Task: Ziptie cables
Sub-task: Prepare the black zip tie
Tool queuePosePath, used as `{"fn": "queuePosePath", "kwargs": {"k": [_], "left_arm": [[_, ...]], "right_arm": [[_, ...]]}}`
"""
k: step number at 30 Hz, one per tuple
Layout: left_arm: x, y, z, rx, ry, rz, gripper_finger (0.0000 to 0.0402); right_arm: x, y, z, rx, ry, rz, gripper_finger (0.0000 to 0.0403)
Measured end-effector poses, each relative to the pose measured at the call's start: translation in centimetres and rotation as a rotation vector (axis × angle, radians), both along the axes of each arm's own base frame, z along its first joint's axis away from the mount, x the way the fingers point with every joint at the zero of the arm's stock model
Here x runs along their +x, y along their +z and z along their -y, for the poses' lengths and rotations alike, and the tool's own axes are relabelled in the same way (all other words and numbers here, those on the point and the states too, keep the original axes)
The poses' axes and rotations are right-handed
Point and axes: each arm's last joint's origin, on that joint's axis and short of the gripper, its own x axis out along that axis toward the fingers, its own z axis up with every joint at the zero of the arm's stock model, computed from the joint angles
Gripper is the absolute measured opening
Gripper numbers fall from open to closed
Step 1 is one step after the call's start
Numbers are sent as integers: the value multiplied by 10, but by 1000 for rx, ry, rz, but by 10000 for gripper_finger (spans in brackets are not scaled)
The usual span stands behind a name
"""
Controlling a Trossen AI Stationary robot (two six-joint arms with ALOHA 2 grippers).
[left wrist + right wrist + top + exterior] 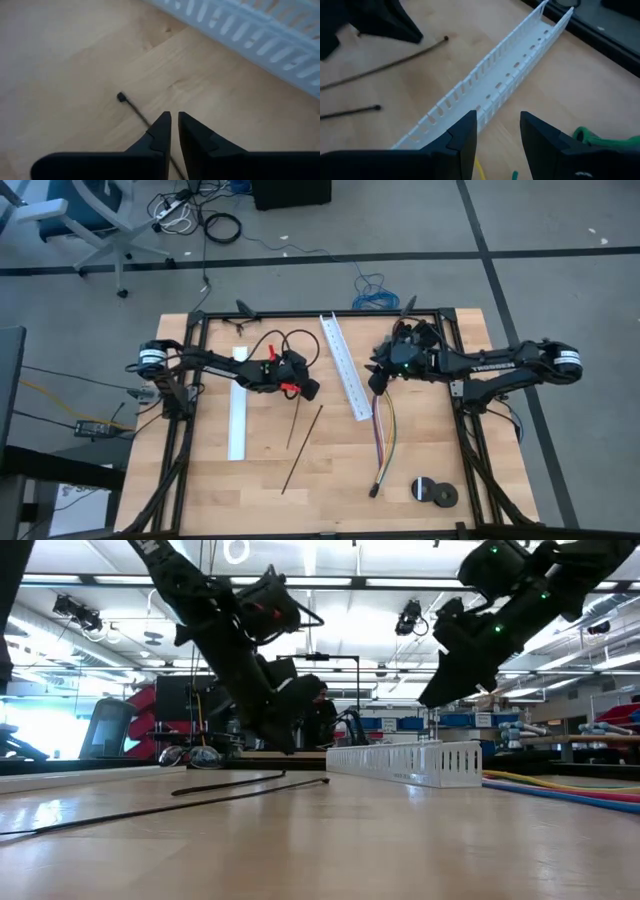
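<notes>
Near the white channel, the left gripper nearly pinches a ziptie; it may slip aside. Beyond the channel, the right gripper hovers spread above the cables.

Black zipties, white slotted channel, yellow, blue, pinkish cables, light wood table
</notes>
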Motion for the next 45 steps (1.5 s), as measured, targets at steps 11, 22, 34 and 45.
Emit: {"fn": "queuePosePath", "kwargs": {"k": [11,22,34,45], "left_arm": [[2,-5,-17,-33,55,-63,39],[-3,-8,-24,-63,98,-88,39],[6,-25,-24,-111,68,-63,39],[7,-23,-24,-109,32,-76,39]], "right_arm": [[1,2,-3,4,17,22,138],[1,2,-3,4,18,22,139],[1,2,-4,8,24,21,139],[1,1,-4,8,35,16,138]]}}
